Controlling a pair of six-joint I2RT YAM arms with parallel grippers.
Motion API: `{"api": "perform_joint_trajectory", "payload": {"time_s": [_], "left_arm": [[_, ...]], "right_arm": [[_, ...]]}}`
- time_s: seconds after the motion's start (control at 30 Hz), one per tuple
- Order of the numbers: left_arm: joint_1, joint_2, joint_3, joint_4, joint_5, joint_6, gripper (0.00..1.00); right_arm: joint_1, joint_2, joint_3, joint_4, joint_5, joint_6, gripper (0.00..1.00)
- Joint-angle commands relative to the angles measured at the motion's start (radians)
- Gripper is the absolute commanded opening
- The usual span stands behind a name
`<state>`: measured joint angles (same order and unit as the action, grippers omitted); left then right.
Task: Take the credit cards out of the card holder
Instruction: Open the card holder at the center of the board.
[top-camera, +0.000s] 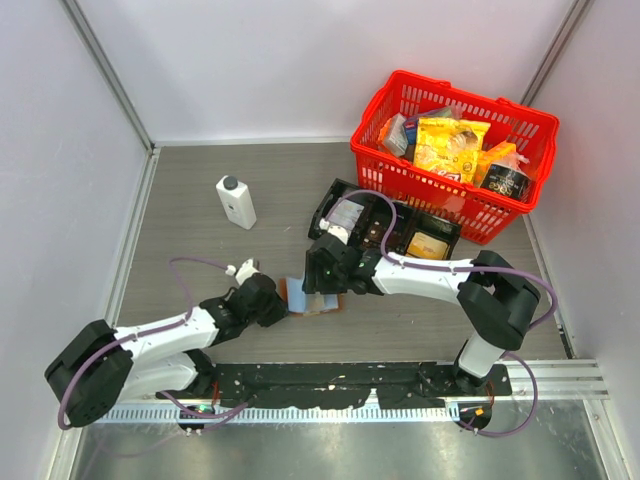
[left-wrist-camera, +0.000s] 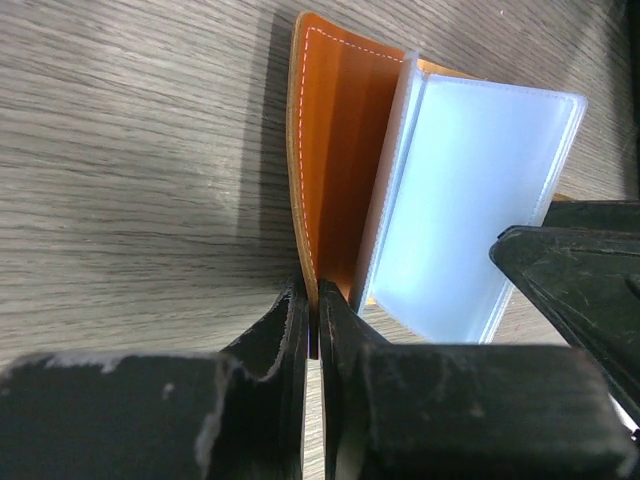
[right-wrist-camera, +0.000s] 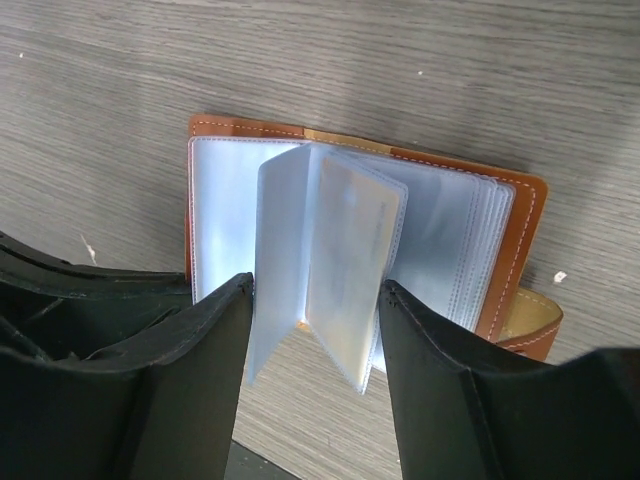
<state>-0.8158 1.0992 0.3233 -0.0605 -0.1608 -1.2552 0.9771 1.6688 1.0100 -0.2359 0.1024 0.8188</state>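
Bare grey wood-grain bench (top-camera: 180, 190) lies open near and left of the brown leather-look card holder (right-wrist-camera: 520, 220), which is spread mid-bench. The left pincer (left-wrist-camera: 315, 310) is clenched on its cover edge. The right pincer (right-wrist-camera: 315, 288) gapes wide, released, astride upright clear pocket leaves, one holding a pale flat credit card (right-wrist-camera: 350, 250). Beyond sits a black plastic tray (top-camera: 330, 200), then a red plastic basket (top-camera: 430, 190) far right.

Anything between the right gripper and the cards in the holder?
Only the translucent plastic sleeves of the brown leather-look card holder: the pale thin card sits inside one, straddled by the open right gripper.
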Motion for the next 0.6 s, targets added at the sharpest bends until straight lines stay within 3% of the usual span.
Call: {"api": "perform_joint_trajectory", "payload": {"time_s": [0.0, 0.13, 0.27, 0.4, 0.57], "left_arm": [[0.001, -0.054, 0.008, -0.074, -0.034, 0.008, 0.16], [0.001, -0.148, 0.022, -0.185, -0.069, 0.016, 0.40], [0.001, -0.263, 0.031, -0.288, -0.103, 0.020, 0.51], [0.001, -0.347, 0.014, -0.326, -0.134, 0.013, 0.52], [0.000, -0.320, 0.008, -0.314, -0.122, 0.011, 0.40]], "right_arm": [[0.012, -0.021, 0.030, 0.053, -0.041, 0.006, 0.58], [0.014, -0.034, 0.029, 0.040, -0.027, -0.004, 0.58], [0.014, -0.024, 0.032, 0.038, -0.036, -0.010, 0.58], [0.014, -0.021, 0.041, 0.066, -0.069, -0.023, 0.58], [0.014, 0.003, 0.065, 0.092, -0.146, -0.033, 0.58]]}}
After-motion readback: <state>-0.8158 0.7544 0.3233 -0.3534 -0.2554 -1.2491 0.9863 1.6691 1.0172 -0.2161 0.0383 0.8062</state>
